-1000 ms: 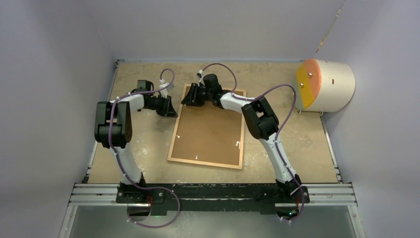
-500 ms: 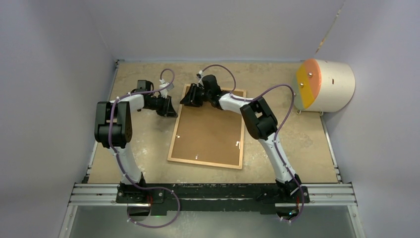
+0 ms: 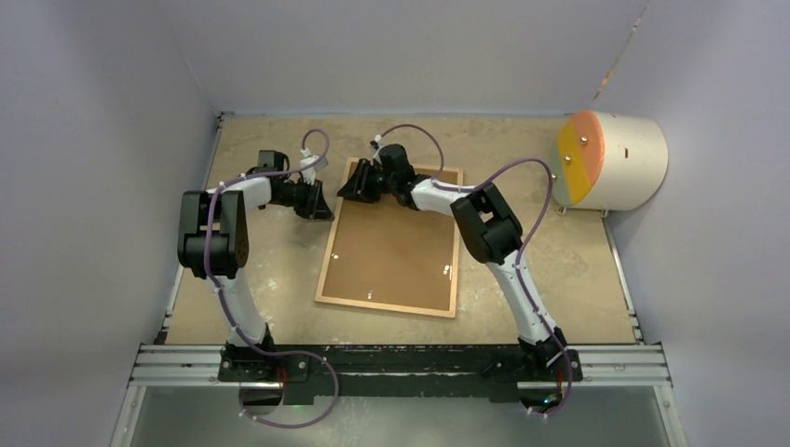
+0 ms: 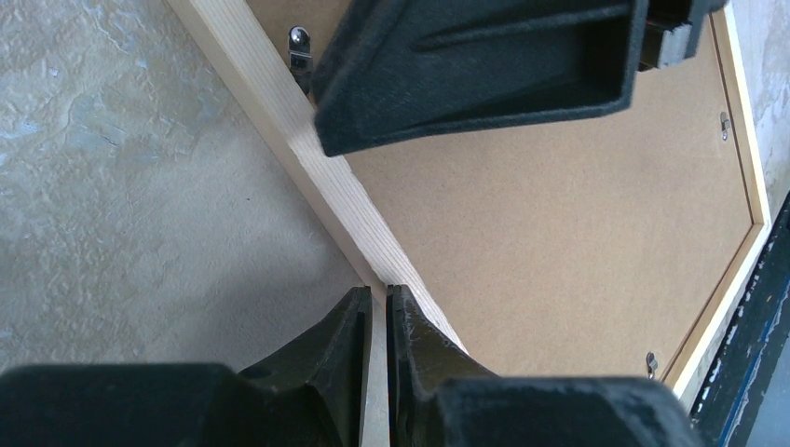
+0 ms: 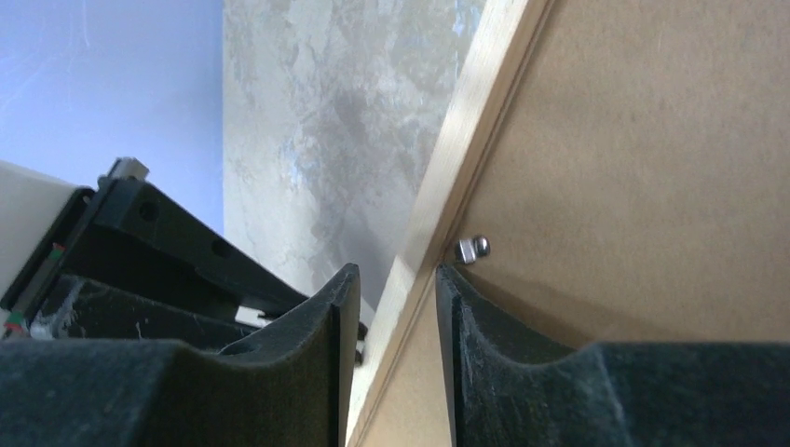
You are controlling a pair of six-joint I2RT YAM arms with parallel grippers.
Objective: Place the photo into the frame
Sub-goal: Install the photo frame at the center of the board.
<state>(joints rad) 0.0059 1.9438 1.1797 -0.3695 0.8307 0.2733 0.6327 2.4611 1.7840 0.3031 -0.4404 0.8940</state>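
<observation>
The frame (image 3: 387, 305) lies flat with its back up, light wood strips around a plain brown backing board (image 3: 396, 242). The photo is hidden from view. My left gripper (image 3: 320, 207) is shut, its tips (image 4: 377, 291) over the frame's left strip (image 4: 279, 112). My right gripper (image 3: 352, 184) is at the frame's far left corner, slightly open (image 5: 396, 270). Its jaws stand either side of the strip (image 5: 466, 140). The right fingertip is next to a small metal tab (image 5: 470, 249) on the backing board (image 5: 652, 168).
A cream cylinder with an orange and yellow face (image 3: 610, 160) lies at the far right. Walls close in the table on the left, back and right. Small metal tabs (image 4: 298, 42) sit along the frame's inner edge. The right gripper's finger (image 4: 475, 74) shows in the left wrist view.
My right gripper has shifted slightly left at the frame's far left corner. The left arm and the frame have not visibly moved.
</observation>
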